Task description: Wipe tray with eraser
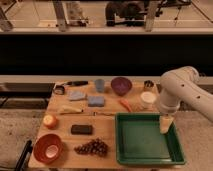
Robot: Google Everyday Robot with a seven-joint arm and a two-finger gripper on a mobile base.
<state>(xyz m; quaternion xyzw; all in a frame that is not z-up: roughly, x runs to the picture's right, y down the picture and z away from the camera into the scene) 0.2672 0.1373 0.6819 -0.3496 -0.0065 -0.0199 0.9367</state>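
The green tray (148,159) lies at the front right of the wooden table, and I see nothing inside it. The eraser (81,129), a small dark block, lies flat on the table to the left of the tray, apart from it. My gripper (165,124) hangs from the white arm (175,90) and points down over the back rim of the tray, a little right of its middle, far from the eraser. I see nothing held in it.
An orange bowl (48,148) and grapes (92,147) are at the front left. Behind them are a round orange fruit (50,120), a light blue sponge (96,101), a carrot (125,105), a purple bowl (121,85), a white cup (147,98) and a black-handled tool (75,83).
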